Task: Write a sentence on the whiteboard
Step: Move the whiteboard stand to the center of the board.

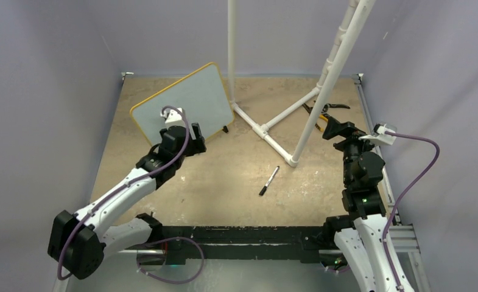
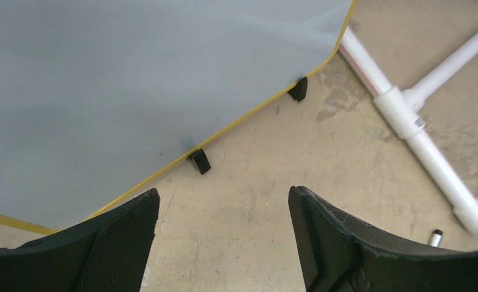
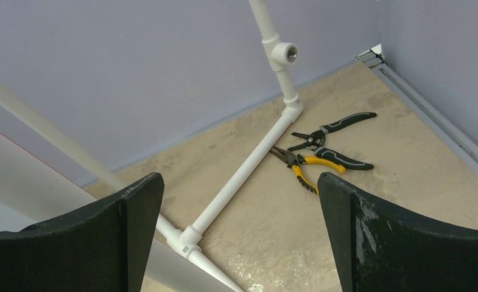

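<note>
Tabletop [image 1: 224, 182]: walled left, far and right; the bare stretch in the near middle is the open room.
Pipe frame [image 1: 265, 131]: white, legs spread over the far centre, standing between the two arms.
Whiteboard [image 1: 187, 97]: far left, propped on black feet, right edge just beside the frame's upright.
Left tool [image 2: 223, 191]: released, empty, at the board's lower edge.
Right tool [image 3: 239, 176]: released, empty, facing the far right corner.
Pliers [image 3: 297, 163]: two pairs, lying beside a frame leg.
Marker [image 1: 269, 180]: lying alone, centre, near the frame's nearest foot.
</note>
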